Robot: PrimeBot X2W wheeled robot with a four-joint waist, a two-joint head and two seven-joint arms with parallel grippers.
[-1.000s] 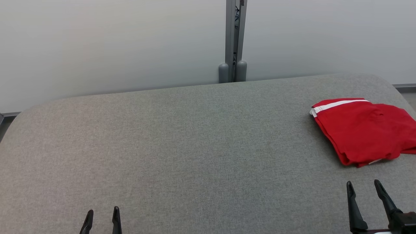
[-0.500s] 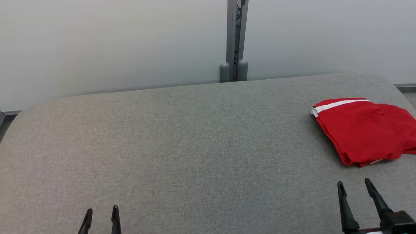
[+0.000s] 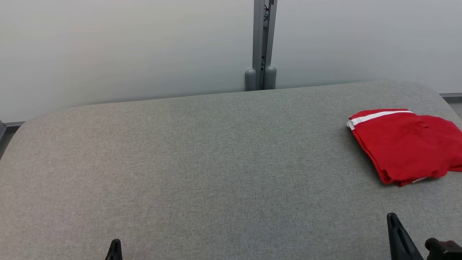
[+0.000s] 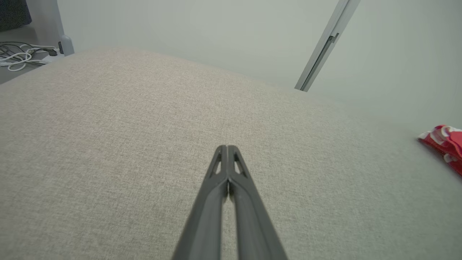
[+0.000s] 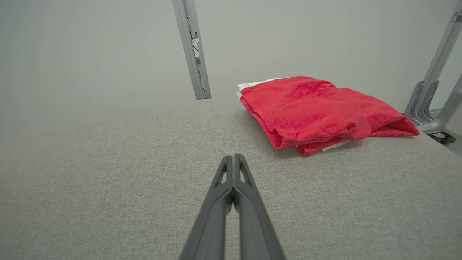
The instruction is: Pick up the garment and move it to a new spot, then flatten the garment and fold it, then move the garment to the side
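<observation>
Neatly folded, the soft red garment (image 3: 404, 144) lies far right on the woven grey table (image 3: 216, 162), apart from the slim dark left gripper (image 4: 227, 148) and right gripper (image 5: 233, 157), both pressed together, empty.

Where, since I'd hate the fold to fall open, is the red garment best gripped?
On the garment, I'd pinch the thick folded corner nearest the right gripper, coming in low from the front: the layers stack there, raised off the table. Open the shut jaws first.
</observation>
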